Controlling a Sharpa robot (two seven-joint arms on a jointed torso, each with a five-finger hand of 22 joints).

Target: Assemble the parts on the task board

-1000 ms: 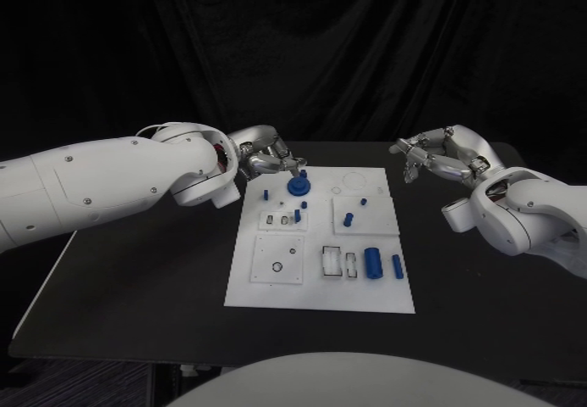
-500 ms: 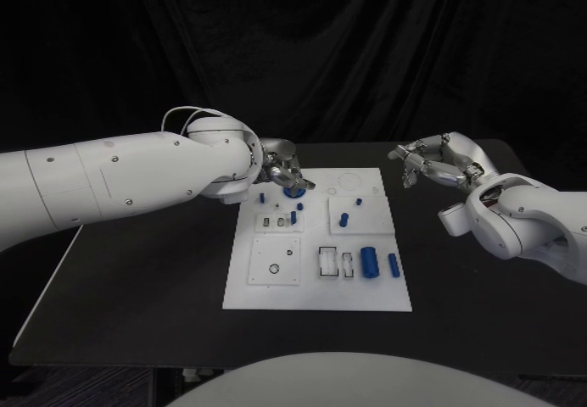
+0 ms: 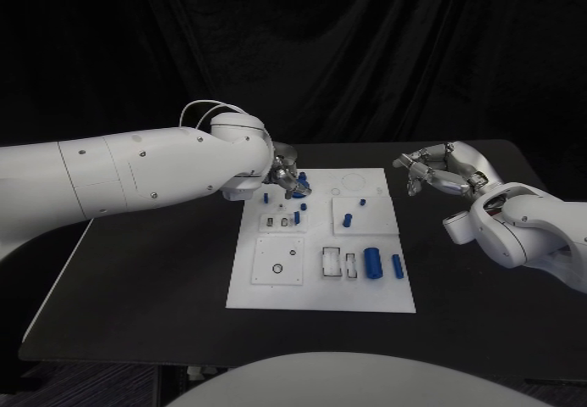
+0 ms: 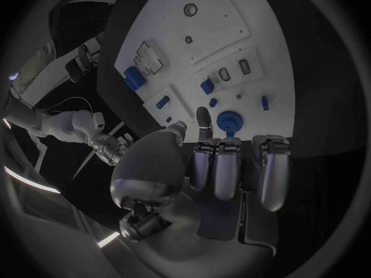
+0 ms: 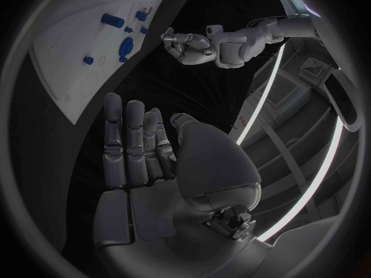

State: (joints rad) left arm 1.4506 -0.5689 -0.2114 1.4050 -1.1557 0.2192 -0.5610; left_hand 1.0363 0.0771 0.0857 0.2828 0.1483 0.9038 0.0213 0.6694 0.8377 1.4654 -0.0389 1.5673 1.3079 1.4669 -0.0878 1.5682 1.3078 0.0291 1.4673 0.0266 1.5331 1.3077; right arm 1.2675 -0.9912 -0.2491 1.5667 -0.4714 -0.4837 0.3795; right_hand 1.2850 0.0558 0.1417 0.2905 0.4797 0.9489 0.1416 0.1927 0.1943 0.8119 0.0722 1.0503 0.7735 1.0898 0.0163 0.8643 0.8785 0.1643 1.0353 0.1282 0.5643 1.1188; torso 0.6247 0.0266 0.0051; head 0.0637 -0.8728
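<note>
Over the task board's [image 3: 321, 288] far-left corner, the left hand [image 3: 287, 176] hovers by a round blue part [image 3: 299, 192], fingers apart; the right hand [image 3: 443, 169] waits spread, empty.

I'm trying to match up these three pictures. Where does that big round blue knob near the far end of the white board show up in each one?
Head view: the round blue knob sits at the task board's far end, right beside the left hand.
Left wrist view: the knob lies just beyond that hand's fingertips.
Right wrist view: the knob is on the board, near its edge.
Shared landmark: the left hand, next to the knob.
</note>
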